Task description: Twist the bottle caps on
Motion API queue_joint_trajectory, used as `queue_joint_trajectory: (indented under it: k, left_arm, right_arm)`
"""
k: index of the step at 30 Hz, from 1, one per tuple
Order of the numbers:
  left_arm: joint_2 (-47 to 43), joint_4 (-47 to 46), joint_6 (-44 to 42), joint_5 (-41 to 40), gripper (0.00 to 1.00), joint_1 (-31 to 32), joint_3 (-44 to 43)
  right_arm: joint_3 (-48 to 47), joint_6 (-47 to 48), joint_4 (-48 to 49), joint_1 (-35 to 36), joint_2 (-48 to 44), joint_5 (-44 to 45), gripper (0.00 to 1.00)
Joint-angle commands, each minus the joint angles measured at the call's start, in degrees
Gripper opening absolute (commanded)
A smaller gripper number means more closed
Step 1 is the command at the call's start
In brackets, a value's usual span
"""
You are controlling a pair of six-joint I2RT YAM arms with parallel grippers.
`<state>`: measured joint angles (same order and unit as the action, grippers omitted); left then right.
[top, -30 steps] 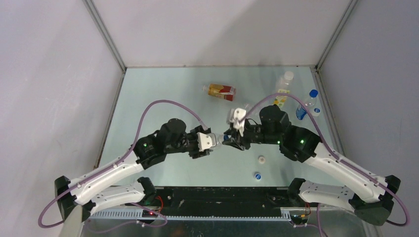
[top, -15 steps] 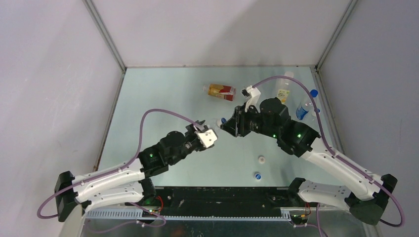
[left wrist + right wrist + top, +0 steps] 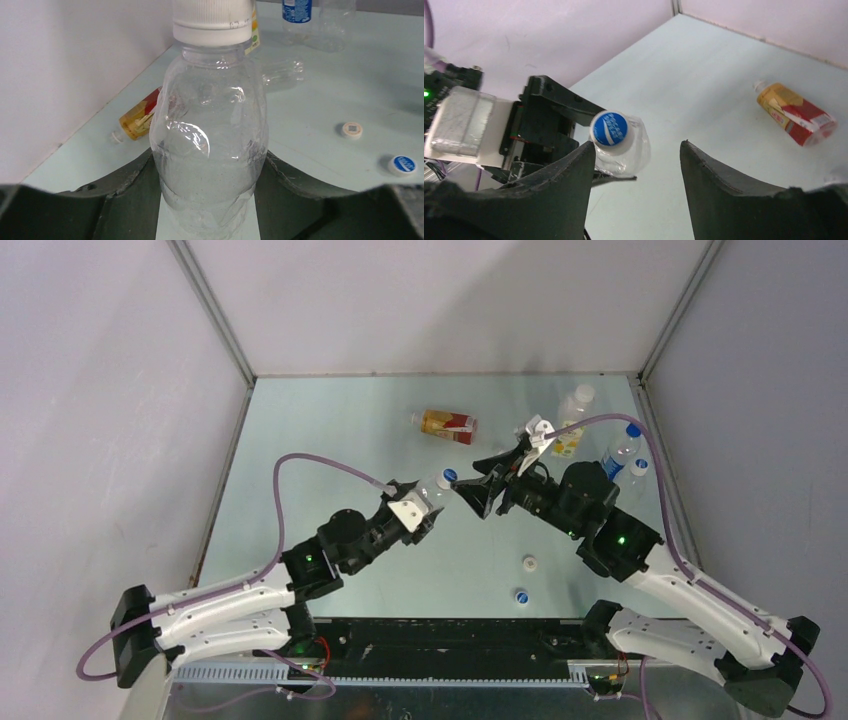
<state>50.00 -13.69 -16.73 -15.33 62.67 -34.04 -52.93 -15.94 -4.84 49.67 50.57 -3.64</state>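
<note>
My left gripper (image 3: 428,502) is clamped on the clear bottle (image 3: 210,145), cap (image 3: 609,129) on its neck. My right gripper (image 3: 472,485) just let go of the cap: jaws wide, empty, just clear of it. Looks screwed on, but this bottle's probably not done yet.

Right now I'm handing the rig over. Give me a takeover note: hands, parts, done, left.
Left hand: shut on a clear bottle, cap end pointing at the right hand.
Right hand: open, off that bottle's blue-topped cap, holding nothing.
Done: that cap sits on the neck; how tight it is cannot be told.
Loose on the table near the arm bases: white cap, blue cap.
Left: amber bottle with a red-orange label lies on its side at the far middle; a second clear bottle also lies down. Both probably take those caps.
</note>
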Motion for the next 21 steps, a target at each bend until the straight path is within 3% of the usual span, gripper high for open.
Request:
queue_joint_trajectory:
  k: [1,10,16,18,20,21]
  left_arm:
    - [0.7,-3.9,3.9,2.8,0.00,0.4,-1.9]
    - [1.0,-4.1,5.9,4.4,0.00,0.4,-2.9]
    - [0.9,-4.9,6.6,4.3,0.00,0.5,-2.9]
    - [0.8,-5.2,6.8,4.3,0.00,0.4,-2.9]
    - [0.8,-5.6,6.9,4.2,0.00,0.5,-3.0]
    - [0.9,-5.6,6.8,4.2,0.00,0.4,-3.0]
  right_arm:
    - [0.6,2.5,9.8,1.8,0.6,0.9,0.65]
    - [0.7,0.1,12.0,2.9,4.5,-0.2,0.64]
    - [0.8,-1.8,10.8,3.0,5.7,-0.8,0.58]
    - [0.7,-2.2,10.8,3.2,6.1,-1.2,0.53]
    - [0.7,-2.6,10.7,3.2,6.2,-1.5,0.42]
    - [0.7,-2.6,10.5,3.2,6.3,-1.4,0.32]
